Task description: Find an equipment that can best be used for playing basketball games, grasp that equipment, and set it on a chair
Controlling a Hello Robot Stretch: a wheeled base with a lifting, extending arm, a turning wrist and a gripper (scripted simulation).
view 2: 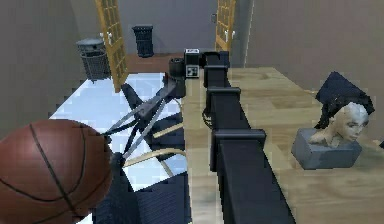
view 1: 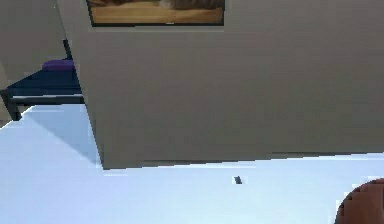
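A large orange-brown basketball [view 2: 50, 172] with black seams hangs in the arm side view's lower left, clear of the pale floor. The thin fingers of my gripper [view 2: 116, 143] reach down-left to it from the dark gripper body beside the two white squares [view 2: 191, 60], so the gripper holds the ball. The dark arm bar [view 2: 232, 130] rises from the bottom edge. The ball's rounded edge [view 1: 366, 206] also shows at the forward view's bottom right corner.
A wall with a framed picture [view 1: 155, 11] stands close ahead, and dark furniture with a purple top [view 1: 45, 80] lies at the left. A wooden table [view 2: 290, 100] bears a bust [view 2: 335, 125]. Two bins [view 2: 93, 58] [view 2: 143, 40] stand beyond, by wooden doors.
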